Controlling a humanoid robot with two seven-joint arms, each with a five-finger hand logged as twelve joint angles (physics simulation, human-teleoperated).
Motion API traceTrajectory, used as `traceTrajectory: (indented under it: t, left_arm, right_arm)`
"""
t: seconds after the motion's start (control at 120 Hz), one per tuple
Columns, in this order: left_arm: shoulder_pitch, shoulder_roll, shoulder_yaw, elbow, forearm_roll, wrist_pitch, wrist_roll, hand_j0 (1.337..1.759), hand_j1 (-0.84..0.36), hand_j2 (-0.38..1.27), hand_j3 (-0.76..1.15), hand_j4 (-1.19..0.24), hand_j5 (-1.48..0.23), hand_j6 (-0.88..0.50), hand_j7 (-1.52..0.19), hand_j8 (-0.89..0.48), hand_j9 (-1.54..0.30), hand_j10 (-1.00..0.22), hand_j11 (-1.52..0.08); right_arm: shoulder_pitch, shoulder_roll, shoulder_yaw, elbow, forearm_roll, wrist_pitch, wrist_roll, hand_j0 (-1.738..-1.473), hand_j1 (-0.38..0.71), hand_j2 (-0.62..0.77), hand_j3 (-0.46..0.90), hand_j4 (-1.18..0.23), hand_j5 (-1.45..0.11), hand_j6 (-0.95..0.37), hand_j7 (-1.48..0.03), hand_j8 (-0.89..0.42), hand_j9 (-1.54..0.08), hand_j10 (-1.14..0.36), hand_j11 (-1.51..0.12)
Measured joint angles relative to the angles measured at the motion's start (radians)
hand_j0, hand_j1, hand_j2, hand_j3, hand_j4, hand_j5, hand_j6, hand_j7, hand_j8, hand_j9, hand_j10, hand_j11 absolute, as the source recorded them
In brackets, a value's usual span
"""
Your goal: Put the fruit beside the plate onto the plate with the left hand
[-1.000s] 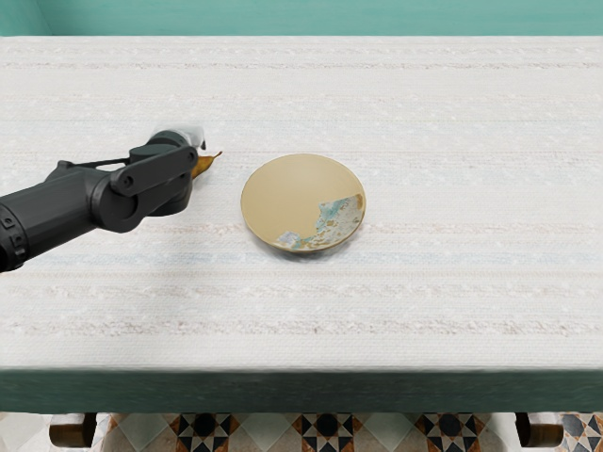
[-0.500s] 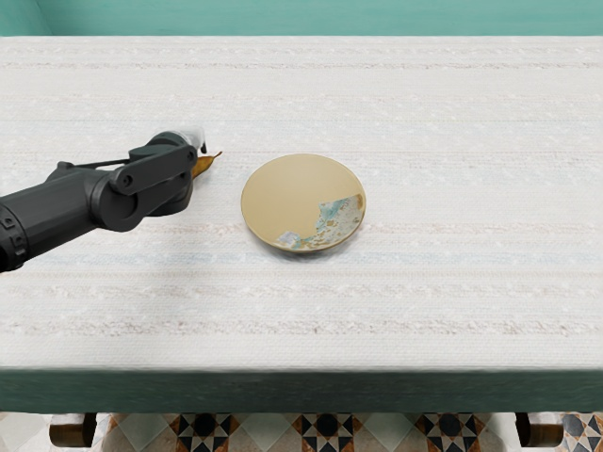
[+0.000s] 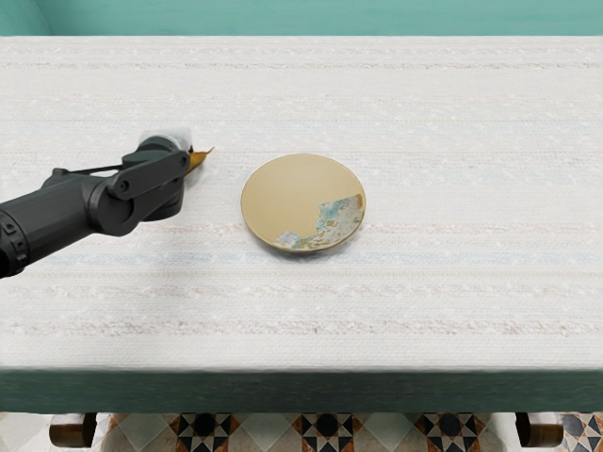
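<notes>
The left hand (image 3: 166,162) reaches in from the left over the white table (image 3: 424,104). Its grip is hidden, so I cannot tell whether it is closed. The plate (image 3: 283,188) lies near, to its right. The fruit (image 3: 200,158), off the plate, pokes out at the hand's right edge, tip pointing toward the plate.

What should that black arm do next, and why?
Probably move the left hand rightward toward the plate, if its grip is secure: the fruit shows only a yellow tip beside the hand, left of the plate, not yet on it.
</notes>
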Motion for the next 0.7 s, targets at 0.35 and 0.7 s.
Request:
traceTrajectory:
  t: [0.35,0.7]
  left_arm:
    - [0.008,0.000,0.000,0.003,-0.001,-0.003,0.000,1.658,-0.21,0.10,0.00,-0.45,-0.61,-0.46,-0.62,-0.48,-0.62,-0.48,-0.62]
    - [0.006,0.000,0.000,0.003,-0.001,-0.009,0.000,1.656,-0.24,0.22,0.00,-0.47,-0.74,-0.48,-0.75,-0.51,-0.75,-0.57,-0.75]
  right_arm:
    - [0.000,0.000,0.001,0.000,0.000,0.000,0.000,-1.658,-0.35,0.00,0.00,0.00,0.00,0.00,0.00,0.00,0.00,0.00,0.00]
    - [0.000,0.000,0.001,0.000,0.000,0.000,0.000,-1.658,-0.35,0.00,0.00,0.00,0.00,0.00,0.00,0.00,0.00,0.00,0.00]
